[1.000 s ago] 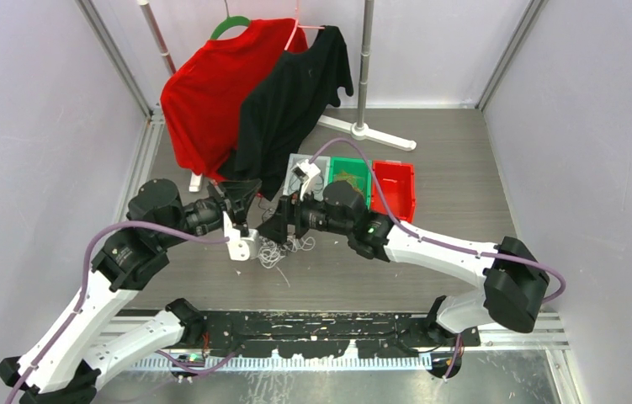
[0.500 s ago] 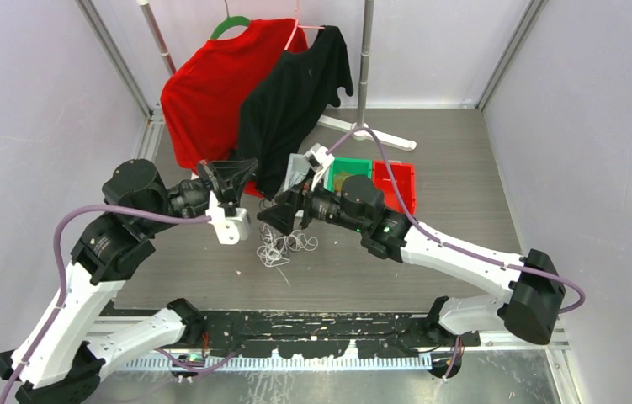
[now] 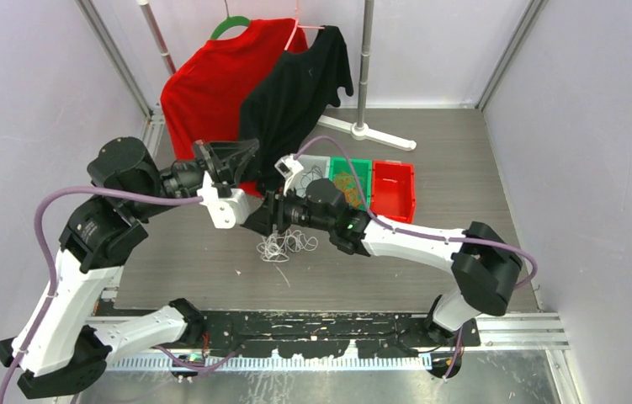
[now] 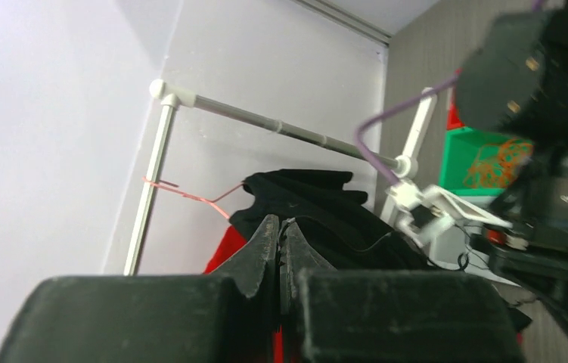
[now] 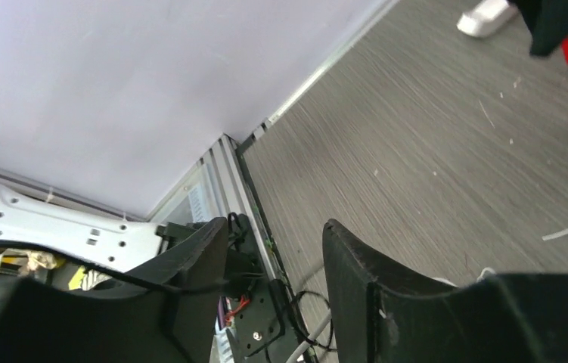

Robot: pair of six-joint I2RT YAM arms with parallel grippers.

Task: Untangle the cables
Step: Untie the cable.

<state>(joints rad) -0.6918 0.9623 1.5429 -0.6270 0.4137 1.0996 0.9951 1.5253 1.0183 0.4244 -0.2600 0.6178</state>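
a loose white tangle of thin cables (image 3: pixel 284 246) is lying mid-table on the grey wood-grain table (image 3: pixel 430 269), seen whole only from the top. the left gripper (image 3: pixel 230 156) is hanging raised, far-left of it – its wrist view is showing black fingers (image 4: pixel 265 246) pressed together, a thin dark cable pinched between. the right gripper (image 3: pixel 259 220) is hovering well above the table, left of the tangle – its own wrist view is showing the jaws standing apart, gripping nothing.

Three bunches. white cable (image 3: pixel 283 246): loose tangle on table (image 3: pixel 447 244), one strand trailing toward near edge. orange cable (image 3: pixel 347 180): coiled in green bin (image 3: pixel 363 163). black cable (image 3: pixel 317 175): barely visible in grey bin (image 3: pixel 319 158) alongside.
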